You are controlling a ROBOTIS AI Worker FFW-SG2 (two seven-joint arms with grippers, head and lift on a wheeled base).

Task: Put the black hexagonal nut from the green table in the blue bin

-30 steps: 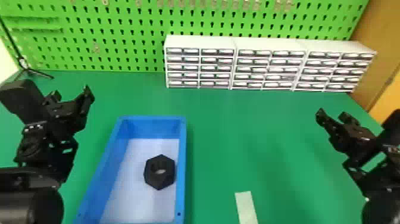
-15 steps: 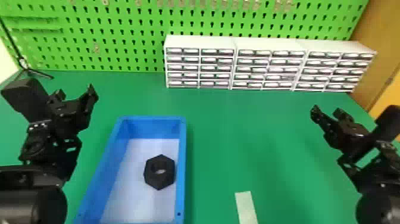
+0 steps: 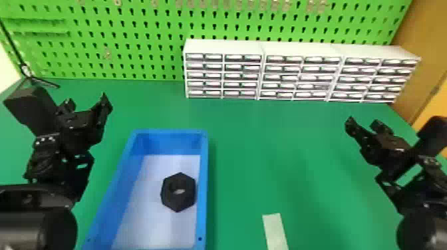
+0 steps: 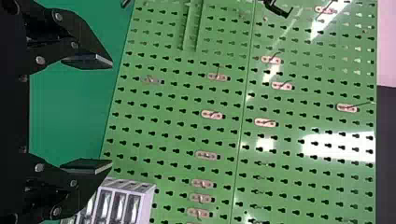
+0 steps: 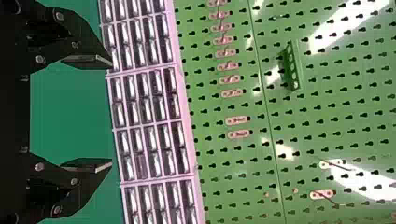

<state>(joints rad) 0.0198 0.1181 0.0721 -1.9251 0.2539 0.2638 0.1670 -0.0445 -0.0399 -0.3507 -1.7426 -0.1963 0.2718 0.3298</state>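
Your left gripper has its jaws spread wide with nothing between them, and your right gripper is likewise wide and empty. The black hexagonal nut lies inside the blue bin, to the right of your left jaws and nearer you, and well to the left of your right jaws. The placing looks done, so your best move is none toward the nut: leave both jaws empty, and if you park the arms, the left one needs no lift first, as its fingers are already well above the bin's wall.
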